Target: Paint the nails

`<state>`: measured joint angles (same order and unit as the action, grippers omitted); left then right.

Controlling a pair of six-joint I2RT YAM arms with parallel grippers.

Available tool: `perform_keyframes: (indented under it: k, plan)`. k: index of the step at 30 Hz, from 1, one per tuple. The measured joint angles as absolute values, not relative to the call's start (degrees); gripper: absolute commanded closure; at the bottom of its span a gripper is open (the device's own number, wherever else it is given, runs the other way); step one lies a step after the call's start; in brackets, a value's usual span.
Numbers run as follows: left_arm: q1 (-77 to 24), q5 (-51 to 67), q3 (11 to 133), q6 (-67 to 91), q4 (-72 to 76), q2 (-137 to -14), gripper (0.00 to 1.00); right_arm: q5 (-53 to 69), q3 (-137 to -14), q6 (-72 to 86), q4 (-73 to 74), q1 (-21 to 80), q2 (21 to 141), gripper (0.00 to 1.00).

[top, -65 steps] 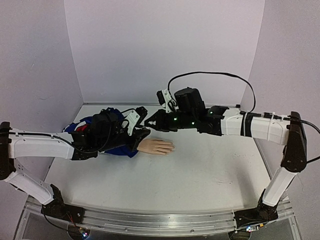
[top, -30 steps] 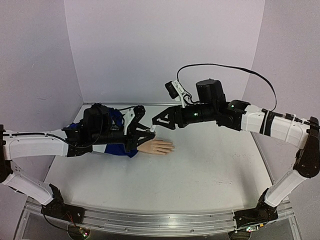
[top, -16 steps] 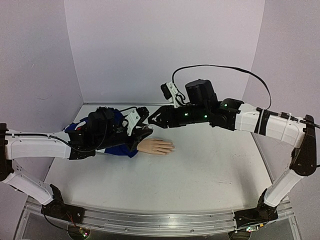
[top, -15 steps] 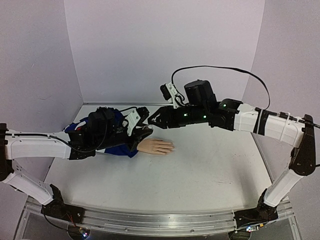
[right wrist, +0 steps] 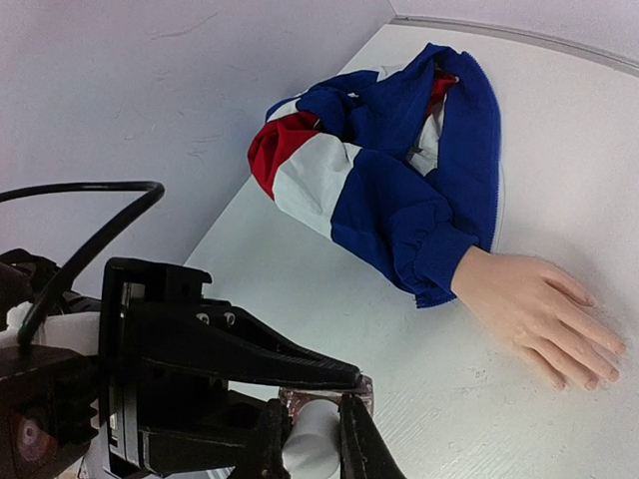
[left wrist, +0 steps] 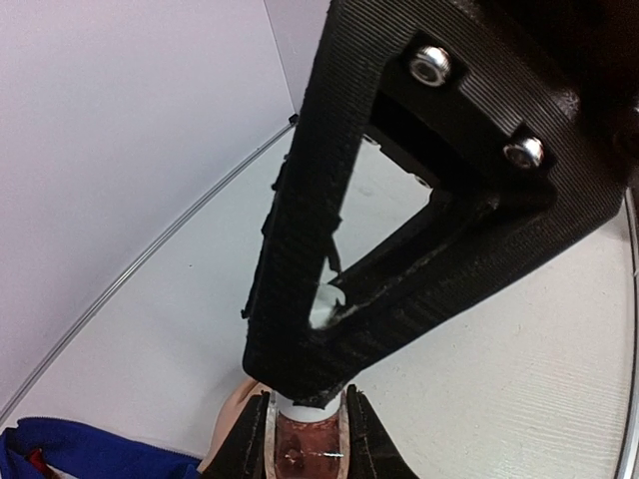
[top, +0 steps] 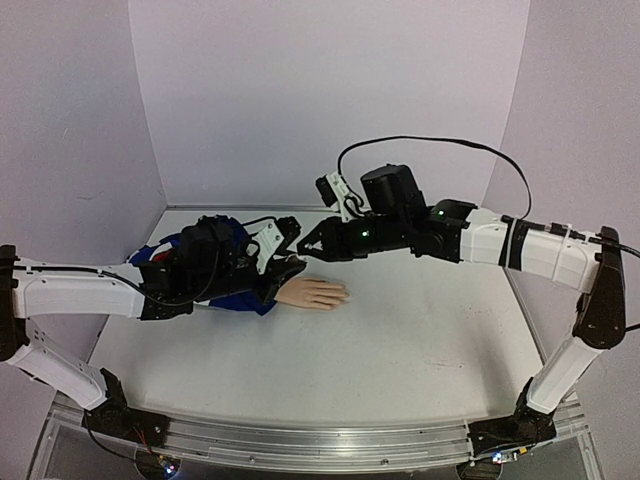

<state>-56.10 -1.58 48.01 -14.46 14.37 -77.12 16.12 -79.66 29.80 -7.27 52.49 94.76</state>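
tabletop (top: 400, 350) white, fills lower frame. centre-left: mannequin hand (top: 312, 293) lying flat, fingers pointing right. nails (top: 343, 296) at its right tips, too small to read. blue-red-white sleeve (right wrist: 399, 190) on wrist, to hand's left. just beyond wrist: left jaws clamped on pink bottle (left wrist: 308, 447), right jaws closed on its white cap (right wrist: 313, 441).
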Motion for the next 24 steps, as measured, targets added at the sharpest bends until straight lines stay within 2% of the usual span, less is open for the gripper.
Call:
perform_keyframes:
  k: [6,7,8,11,13,19,22,24]
  plan:
    - [-56.0,0.1,49.1,-13.4,11.5,-77.1,1.00,18.2,-79.7,29.1,-7.2,52.2,95.2,0.84]
    - [-56.0,0.4,49.3,-13.4,10.9,-77.1,1.00,18.7,-79.7,28.8,-7.2,52.2,95.3,0.89]
    - [-55.9,0.8,49.5,-13.4,10.1,-77.1,1.00,19.1,-79.7,28.4,-7.1,52.1,95.5,0.99]
    - [-54.5,5.4,49.6,-12.3,8.6,-77.0,1.00,21.4,-79.7,26.0,-6.2,51.7,95.8,1.00]
    - [-51.5,14.1,49.6,-10.4,7.6,-76.8,1.00,24.4,-79.5,22.5,-5.7,51.4,95.8,1.00]
    - [-43.4,53.6,50.1,-4.6,3.9,-76.9,1.00,45.5,-75.8,2.8,-9.3,51.1,94.7,1.00]
    - [-43.2,64.3,51.8,-1.5,3.0,-78.4,1.00,51.7,-77.6,-3.6,-6.6,51.6,94.6,1.00]
    - [-43.2,67.4,52.5,-0.4,3.7,-78.9,1.00,53.5,-78.5,-6.7,-5.6,51.6,94.5,1.00]
